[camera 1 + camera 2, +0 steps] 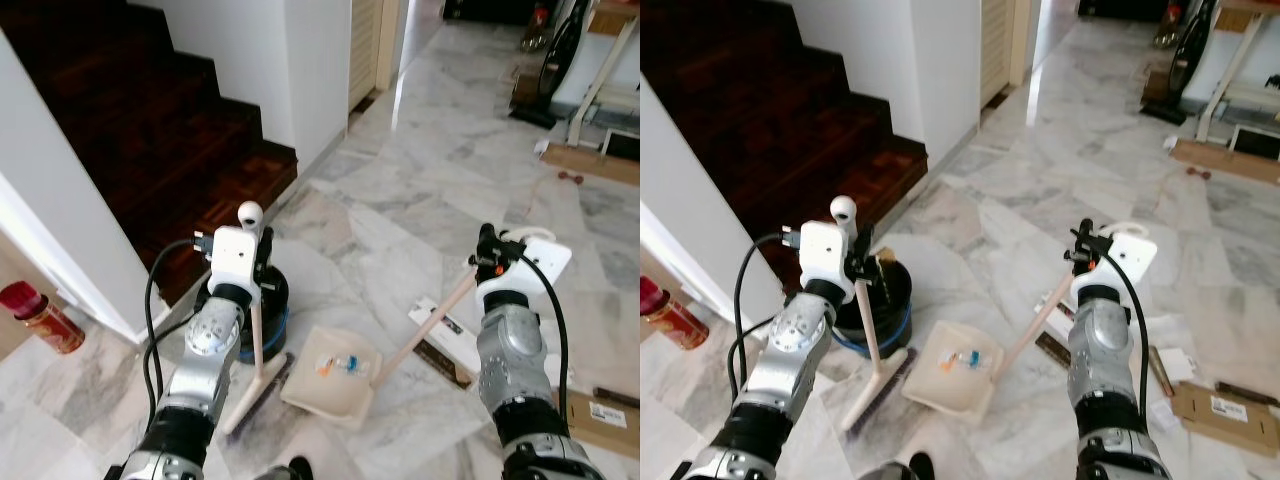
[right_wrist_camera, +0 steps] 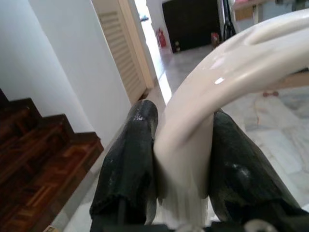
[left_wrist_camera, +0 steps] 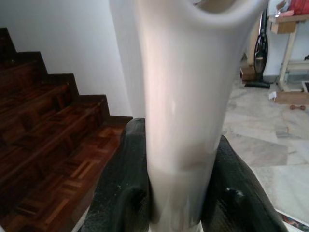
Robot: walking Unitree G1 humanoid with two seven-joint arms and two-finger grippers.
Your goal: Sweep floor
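- I'm looking down at a pale marble floor (image 1: 420, 190) veined in grey, with a dark wooden staircase (image 1: 150, 130) rising on my left beside white walls and a louvred door (image 1: 365, 45) further ahead.
- A black bucket (image 1: 270, 300) with a blue band stands just beyond the foot of the stairs; a red canister (image 1: 40, 317) sits at the far left; flattened cardboard (image 1: 590, 410) and papers lie at the right.
- My left gripper (image 1: 262, 262) is clenched round the cream broom handle (image 3: 178, 106), both black fingers (image 3: 123, 188) pressed against it; the broom (image 1: 255, 375) stands nearly upright, its head on the floor by the bucket.
- My right gripper (image 1: 487, 250) is clamped on the curved top of the dustpan handle (image 2: 193, 125), which slants down to the cream dustpan (image 1: 335, 380) lying flat on the floor between my arms, just beside the broom head.
- Small orange and blue scraps (image 1: 338, 365) lie in the pan.
- The cardboard carries a white label; I can't read it.
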